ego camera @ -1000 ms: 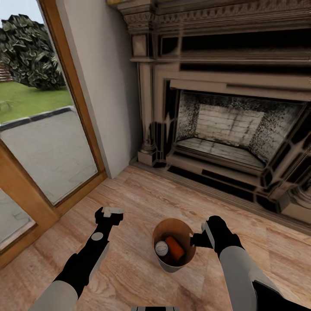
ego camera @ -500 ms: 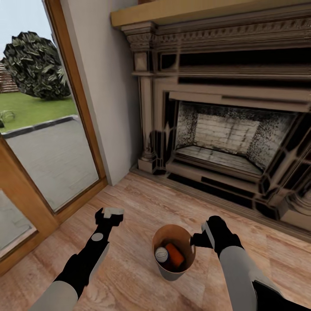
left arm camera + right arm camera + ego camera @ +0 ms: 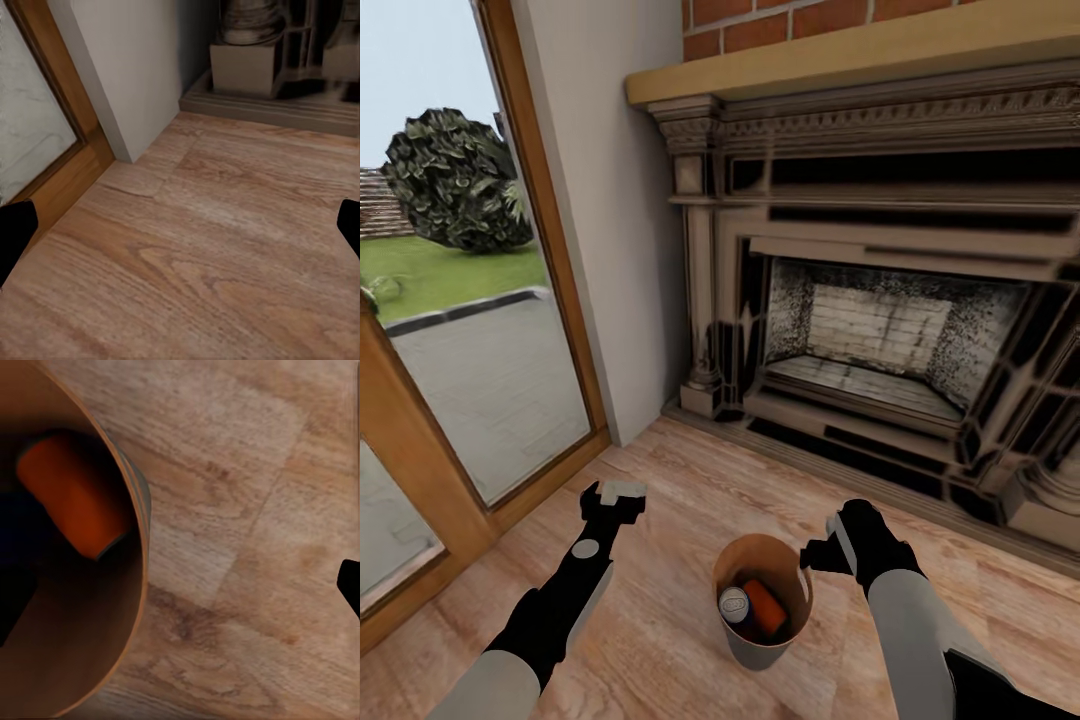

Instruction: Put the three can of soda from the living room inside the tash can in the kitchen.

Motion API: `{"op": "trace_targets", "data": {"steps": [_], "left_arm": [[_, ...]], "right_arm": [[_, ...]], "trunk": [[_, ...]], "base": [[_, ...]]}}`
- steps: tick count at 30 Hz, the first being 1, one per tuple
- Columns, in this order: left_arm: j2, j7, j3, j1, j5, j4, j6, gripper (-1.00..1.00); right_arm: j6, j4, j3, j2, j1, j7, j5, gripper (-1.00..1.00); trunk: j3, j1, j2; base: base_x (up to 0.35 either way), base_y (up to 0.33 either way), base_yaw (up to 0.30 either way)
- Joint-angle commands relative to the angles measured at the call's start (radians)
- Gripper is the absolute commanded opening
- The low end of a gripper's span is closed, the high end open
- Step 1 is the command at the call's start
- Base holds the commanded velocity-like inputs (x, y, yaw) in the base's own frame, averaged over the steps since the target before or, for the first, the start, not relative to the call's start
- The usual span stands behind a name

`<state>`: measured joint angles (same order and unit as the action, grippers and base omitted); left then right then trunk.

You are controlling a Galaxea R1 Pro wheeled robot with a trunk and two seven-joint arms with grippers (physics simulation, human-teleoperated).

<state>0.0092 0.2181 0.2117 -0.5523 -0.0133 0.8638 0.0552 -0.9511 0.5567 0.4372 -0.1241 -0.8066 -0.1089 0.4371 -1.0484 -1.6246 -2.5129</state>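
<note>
The tash can [image 3: 760, 655], pale outside and coppery inside, stands upright on the wood floor in front of the fireplace. Inside it lie an orange can of soda [image 3: 765, 608] and a dark one with a silvery top [image 3: 734, 601]. My right gripper [image 3: 820, 553] hovers open at the bin's upper right rim. In the right wrist view one finger hangs over the bin's inside and the other over the floor, with the orange can [image 3: 71, 502] below and the bin wall [image 3: 133, 585] ungripped between them. My left gripper [image 3: 622, 492] is open over bare floor left of the bin.
This is the living room: a dark ornate fireplace [image 3: 880, 330] stands straight ahead under a red brick wall [image 3: 780, 20]. At the left is a wood-framed glass door [image 3: 470, 380] to a garden, with a pale wall corner [image 3: 610, 250] beside it. Wood floor [image 3: 210, 247] lies around the bin.
The whole view has tilted up, bringing in the mantel and brick wall. The bin and floor slid down in the picture while both grippers kept their places and stayed open.
</note>
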Motion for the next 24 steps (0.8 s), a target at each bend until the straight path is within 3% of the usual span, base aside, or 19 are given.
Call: {"op": "trace_targets", "data": {"steps": [1,24], "left_arm": [[0.0,0.0,0.0,0.0,0.0,0.0,0.0,1.0],[0.0,-0.002,0.0,0.0,0.0,0.0,0.002,1.0]], "right_arm": [[0.0,0.0,0.0,0.0,0.0,0.0,0.0,1.0],[0.0,0.0,0.0,0.0,0.0,0.0,0.0,1.0]], "trunk": [[0.004,0.0,0.0],[0.093,0.011,0.006]], "base": [[0.0,0.0,0.0],[0.0,0.0,0.0]]}}
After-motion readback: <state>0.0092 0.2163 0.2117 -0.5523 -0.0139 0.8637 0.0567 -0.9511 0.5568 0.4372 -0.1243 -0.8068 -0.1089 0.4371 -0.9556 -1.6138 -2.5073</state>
